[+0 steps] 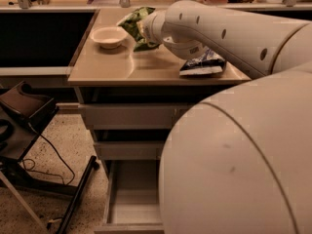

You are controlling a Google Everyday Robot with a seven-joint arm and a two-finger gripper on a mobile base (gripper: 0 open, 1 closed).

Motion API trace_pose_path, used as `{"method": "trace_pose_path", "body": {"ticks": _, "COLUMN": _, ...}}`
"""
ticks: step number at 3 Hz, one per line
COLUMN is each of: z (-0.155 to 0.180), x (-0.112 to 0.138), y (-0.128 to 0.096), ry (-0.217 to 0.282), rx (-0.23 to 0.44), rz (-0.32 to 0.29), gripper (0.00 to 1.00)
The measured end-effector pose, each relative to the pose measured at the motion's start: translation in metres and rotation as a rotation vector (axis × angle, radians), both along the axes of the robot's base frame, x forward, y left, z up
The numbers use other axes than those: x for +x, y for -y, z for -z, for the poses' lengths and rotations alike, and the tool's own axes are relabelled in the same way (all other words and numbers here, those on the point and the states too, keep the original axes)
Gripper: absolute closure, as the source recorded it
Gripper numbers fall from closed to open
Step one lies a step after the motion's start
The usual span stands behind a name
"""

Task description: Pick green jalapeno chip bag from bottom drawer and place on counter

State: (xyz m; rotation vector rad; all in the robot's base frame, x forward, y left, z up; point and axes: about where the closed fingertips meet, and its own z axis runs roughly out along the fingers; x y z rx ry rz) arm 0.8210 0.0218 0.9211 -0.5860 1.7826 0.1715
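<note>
The green jalapeno chip bag (pixel 132 23) is at the end of my arm, over the far part of the counter (pixel 122 72), just right of a white bowl. My gripper (pixel 143 30) is opening at the bag; the wrist hides most of the fingers. I cannot tell whether the bag's lower edge touches the counter. The bottom drawer (pixel 132 204) stands pulled open below, and the part of its inside that shows is bare. My arm's large white body fills the right and lower right of the view.
A white bowl (pixel 109 35) sits on the counter at the far left. A blue-and-white bag (pixel 202 65) lies on the counter under my arm. Two shallower drawers (pixel 126 116) are slightly open. A black stand with cables (pixel 24 116) is on the floor at left.
</note>
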Motion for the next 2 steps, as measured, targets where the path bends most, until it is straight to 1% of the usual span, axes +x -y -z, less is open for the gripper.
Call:
{"method": "trace_pose_path", "body": {"ticks": 1, "z": 0.0, "x": 0.0, "y": 0.0, "ry": 0.0, "rx": 0.0, "rz": 0.0, "gripper": 0.11}}
{"method": "trace_pose_path", "body": {"ticks": 2, "z": 0.0, "x": 0.0, "y": 0.0, "ry": 0.0, "rx": 0.0, "rz": 0.0, "gripper": 0.0}}
